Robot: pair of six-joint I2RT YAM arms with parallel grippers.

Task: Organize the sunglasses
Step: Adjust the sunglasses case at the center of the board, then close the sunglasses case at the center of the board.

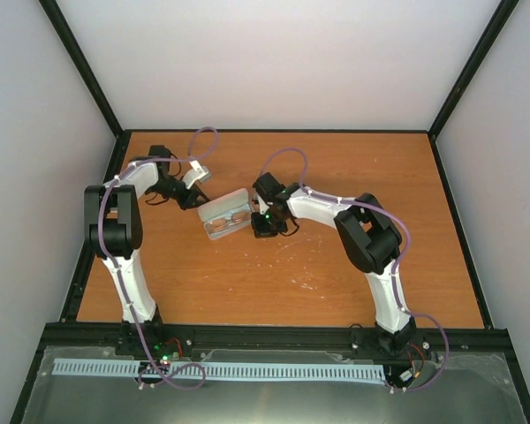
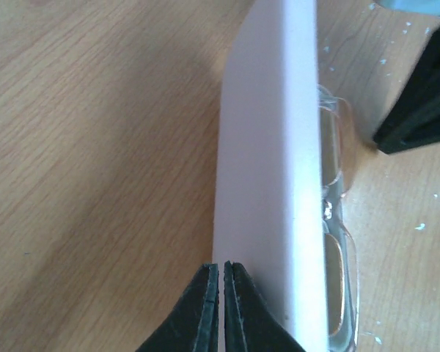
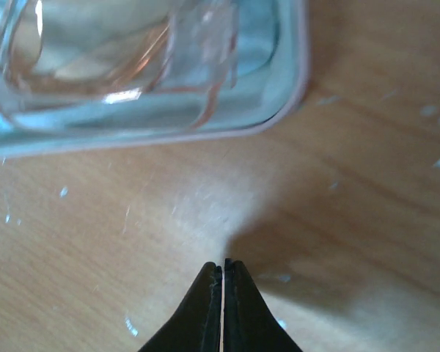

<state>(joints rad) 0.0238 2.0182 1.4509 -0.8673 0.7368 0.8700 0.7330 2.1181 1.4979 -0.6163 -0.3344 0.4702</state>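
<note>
Wooden table (image 1: 274, 274) and white walls fill my top view. Near its middle I see the pink case (image 1: 227, 215) lying open, lid standing on edge. The sunglasses (image 1: 217, 226) lie inside its pale blue tray. My left gripper (image 2: 221, 275) is clenched empty just behind the lid. My right gripper (image 3: 221, 270), also pinched together on nothing, sits near the case's right end.

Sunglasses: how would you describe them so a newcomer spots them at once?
Near the middle of the wooden table lies an open pink case. The sunglasses rest on its pale blue lining: a thin, see-through orange-pink frame, unlike the opaque case around it.
</note>
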